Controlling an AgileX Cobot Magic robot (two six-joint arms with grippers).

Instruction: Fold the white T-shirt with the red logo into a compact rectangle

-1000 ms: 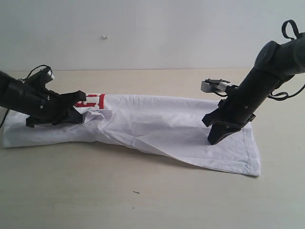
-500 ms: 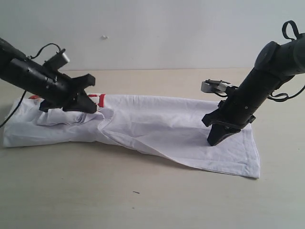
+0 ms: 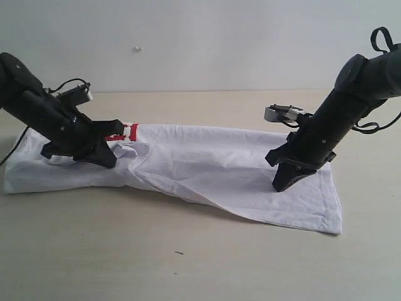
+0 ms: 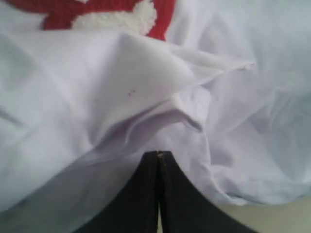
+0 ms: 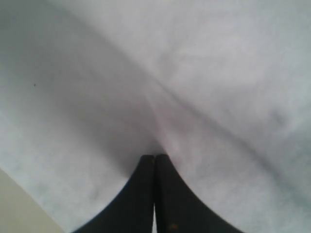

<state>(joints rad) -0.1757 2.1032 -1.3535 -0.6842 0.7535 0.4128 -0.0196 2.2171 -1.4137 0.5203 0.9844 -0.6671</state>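
The white T-shirt point(image 3: 207, 166) lies as a long, rumpled strip across the table, with folds bunched near its left third. A short piece of the red logo point(image 3: 128, 133) shows beside the left arm; in the left wrist view it is fuzzy white letters on red point(image 4: 97, 12). My left gripper point(image 3: 113, 162) is shut, its tips point(image 4: 159, 153) pressed into a crumpled fold of the shirt point(image 4: 97, 97). My right gripper point(image 3: 280, 186) is shut too, its tips point(image 5: 154, 156) standing on the shirt point(image 5: 218, 63) near the right end, where a crease starts. No cloth shows between either pair of jaws.
The tan table point(image 3: 188, 263) runs wide in front of the shirt, and a white wall point(image 3: 200, 44) stands behind it. A cable point(image 3: 12, 150) trails from the left arm over the shirt's left end. The shirt's hem corner point(image 3: 335, 229) lies at the right front.
My left arm rose and swung over the shirt half a second ago, then came back down onto the bunched folds by the logo. The right arm has not moved.
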